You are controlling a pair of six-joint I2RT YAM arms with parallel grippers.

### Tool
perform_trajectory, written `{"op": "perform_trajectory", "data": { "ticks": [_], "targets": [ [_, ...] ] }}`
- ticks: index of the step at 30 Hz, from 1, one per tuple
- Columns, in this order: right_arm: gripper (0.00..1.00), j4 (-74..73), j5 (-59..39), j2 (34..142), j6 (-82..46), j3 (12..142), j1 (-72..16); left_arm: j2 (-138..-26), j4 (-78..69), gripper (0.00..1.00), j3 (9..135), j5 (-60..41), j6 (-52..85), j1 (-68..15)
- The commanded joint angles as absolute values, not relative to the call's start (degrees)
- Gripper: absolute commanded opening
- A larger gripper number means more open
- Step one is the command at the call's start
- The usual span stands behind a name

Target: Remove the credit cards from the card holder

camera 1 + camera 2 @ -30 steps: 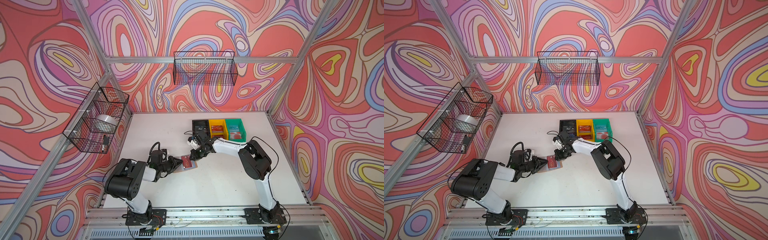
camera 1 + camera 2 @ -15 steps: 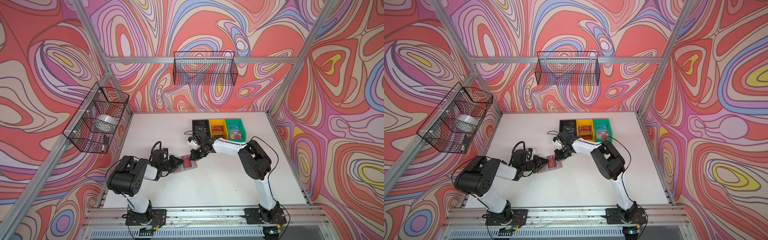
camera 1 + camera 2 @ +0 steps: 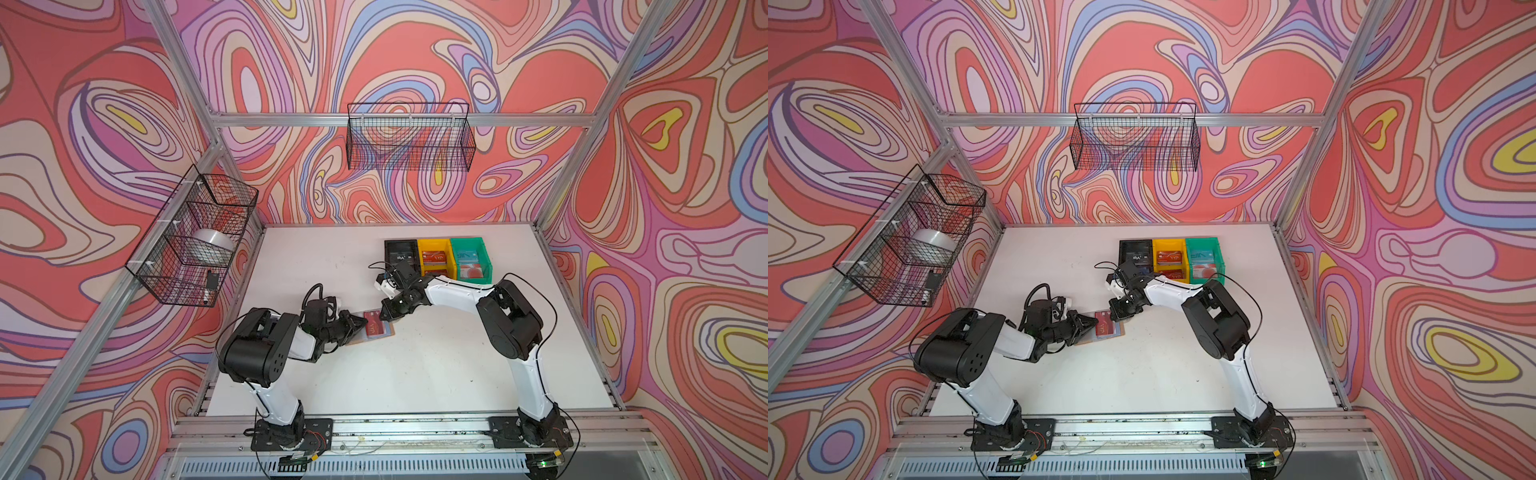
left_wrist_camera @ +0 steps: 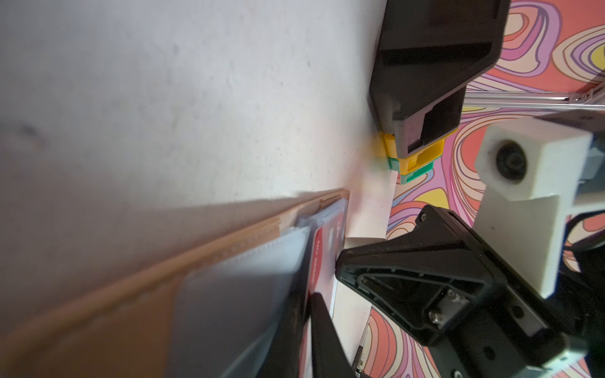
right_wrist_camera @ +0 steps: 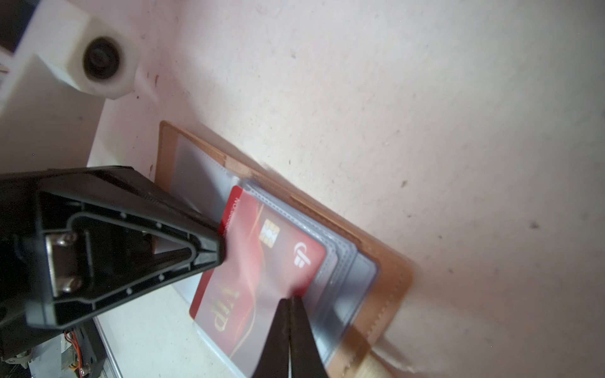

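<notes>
**Both end effectors at the open card holder, red card on top of its sleeves**

Far left, a wire basket [image 3: 166, 253] hangs on the side wall w/ a silver roll [image 3: 214, 241] inside. The left arm lies low over the white tabletop [image 3: 415, 374], reaching to the right.

The left end effector [image 3: 356, 324] [image 4: 307, 294] is at the left end of the card holder [image 3: 370, 340] [image 5: 391, 281]. In the left wrist view its fingers are almost pressed together w/ a thin red edge of the red card [image 4: 319, 248] btwn them, so it is pinching that card.

The card holder lies open and flat on the tabletop, left of centre, tan cover down and clear bluish sleeves up. The red card [image 5: 255, 278] [image 3: 374, 325], w/ gold chip and "VIP" lettering, lies on top of the sleeve stack, w/ film over most of its face.

The right end effector [image 3: 384, 315] [image 5: 289, 304] comes in from the right, just beside the holder's right end. Its fingers are pressed together, tips on the film at the card's edge. Can't tell if any film is caught btwn them.

Further right and back, three bins touch in a row: black bin [image 3: 400, 242], yellow bin [image 3: 433, 241], green bin [image 3: 467, 240], each w/ cards inside. A second wire basket [image 3: 409, 137] hangs on the back wall above them.
</notes>
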State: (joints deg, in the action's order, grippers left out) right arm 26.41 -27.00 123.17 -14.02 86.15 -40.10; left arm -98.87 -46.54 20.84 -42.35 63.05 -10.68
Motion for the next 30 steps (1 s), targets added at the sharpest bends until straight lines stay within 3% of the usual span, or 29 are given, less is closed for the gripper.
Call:
{"op": "perform_trajectory", "data": {
  "ticks": [1, 30],
  "targets": [
    [0.06, 28.04, -26.91, 125.16, -13.49, 86.18, -40.42, -98.62, -46.5, 0.15, 19.44, -41.56, 62.84, -11.14],
    [0.06, 27.65, -26.88, 124.72, -13.71, 84.82, -40.43, -96.89, -48.78, 0.16, 16.53, -40.1, 64.23, -10.11]
  ]
}}
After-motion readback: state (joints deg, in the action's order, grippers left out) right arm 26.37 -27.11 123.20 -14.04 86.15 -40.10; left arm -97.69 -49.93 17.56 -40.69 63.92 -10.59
